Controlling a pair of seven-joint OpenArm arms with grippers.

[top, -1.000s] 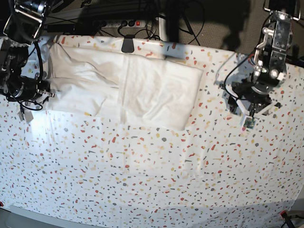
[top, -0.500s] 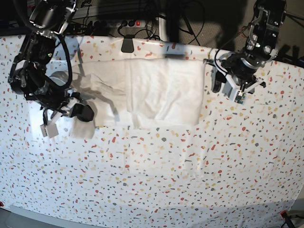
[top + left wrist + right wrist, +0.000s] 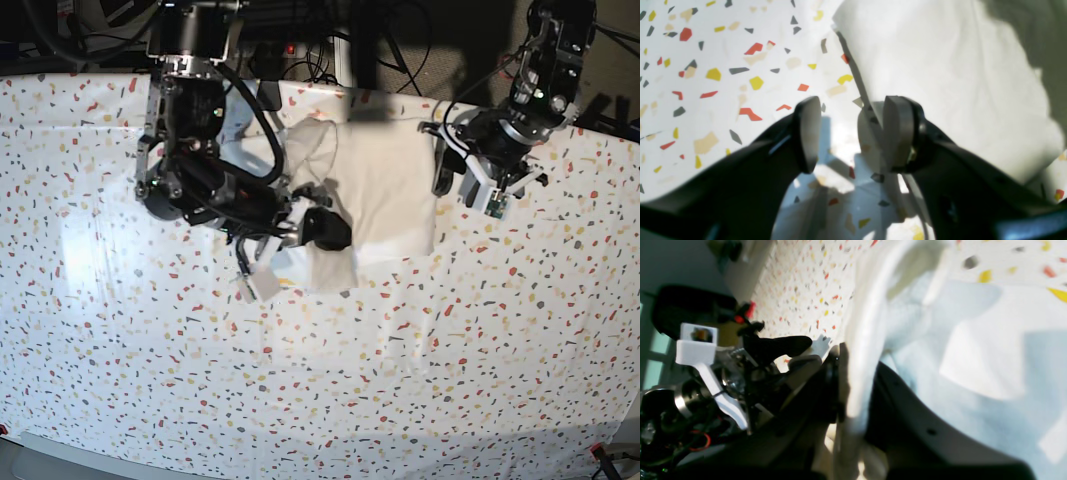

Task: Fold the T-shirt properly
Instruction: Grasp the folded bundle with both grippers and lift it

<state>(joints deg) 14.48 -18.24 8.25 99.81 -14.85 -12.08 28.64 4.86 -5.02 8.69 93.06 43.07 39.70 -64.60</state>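
Right gripper (image 3: 325, 230) clamped on limp, light T-shirt (image 3: 385, 185) edge; left gripper (image 3: 848, 133) spread empty; best pinched at hems.

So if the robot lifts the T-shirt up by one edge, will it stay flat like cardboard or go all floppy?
Probably floppy. The T-shirt is thin, wrinkled cloth, and where the right gripper is shut on its edge it already bunches and drapes over itself. It likely weighs little, since one pinch carries a whole fold. It shouldn't roll or tip, but a loose fold could slide open on the table.
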